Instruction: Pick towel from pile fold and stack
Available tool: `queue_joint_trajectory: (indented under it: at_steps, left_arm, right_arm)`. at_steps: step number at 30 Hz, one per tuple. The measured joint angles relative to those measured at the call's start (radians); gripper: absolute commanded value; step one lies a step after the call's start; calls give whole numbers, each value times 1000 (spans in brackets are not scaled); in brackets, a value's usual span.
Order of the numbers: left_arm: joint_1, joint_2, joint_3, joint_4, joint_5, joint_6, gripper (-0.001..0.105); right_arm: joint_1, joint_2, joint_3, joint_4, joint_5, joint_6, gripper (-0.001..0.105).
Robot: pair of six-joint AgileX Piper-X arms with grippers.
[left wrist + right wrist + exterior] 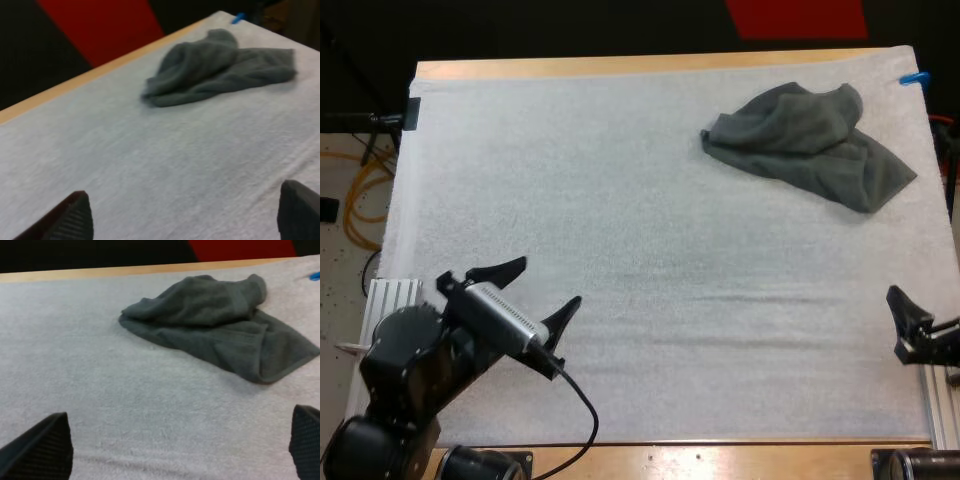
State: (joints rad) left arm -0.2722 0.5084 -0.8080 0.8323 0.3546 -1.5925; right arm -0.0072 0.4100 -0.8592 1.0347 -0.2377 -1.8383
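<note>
A crumpled dark grey-green towel [810, 143] lies on the white mat [620, 250] at the far right. My left gripper [548, 290] hovers open over the mat's near left part, far from the towel, with nothing between its fingers. From the left wrist the towel [217, 67] lies well ahead of the spread fingertips [70, 220]. My right gripper [912, 325] sits at the mat's near right edge. From the right wrist its fingers [42, 447] stand wide apart, and the towel [220, 325] lies beyond them, untouched.
The table's wooden far edge [640, 66] runs behind the towel. A white ribbed block [390, 300] sits beside the mat's near left edge. Bare mat stretches between both grippers and the towel.
</note>
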Motion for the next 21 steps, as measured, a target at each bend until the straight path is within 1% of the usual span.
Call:
queue_joint_trajectory:
  at_steps: [3,7,11,13,15,17,19,21]
  left_arm:
    - [-23,39,-3,0,8,0,72]
    - [-22,70,-3,-7,17,-37,72]
    - [-22,79,-3,-44,25,-61,72]
    - [-22,79,-3,-59,25,-63,72]
    - [-22,79,-3,-70,25,-65,72]
    - [-22,79,-3,-77,27,-71,72]
    - [-22,79,-3,-78,34,-76,72]
    - [-22,79,-3,-78,37,-85,72]
  right_arm:
    - [0,62,-5,-4,-17,3,85]
    - [0,176,-5,-24,-29,5,85]
    - [0,340,-6,-111,-30,6,85]
    - [0,434,-6,-168,-23,25,85]
    - [0,544,-6,-236,2,52,85]
    - [0,644,-9,-295,51,75,85]
    - [0,746,-19,-346,111,81,85]
    - [0,837,-44,-374,147,84,85]
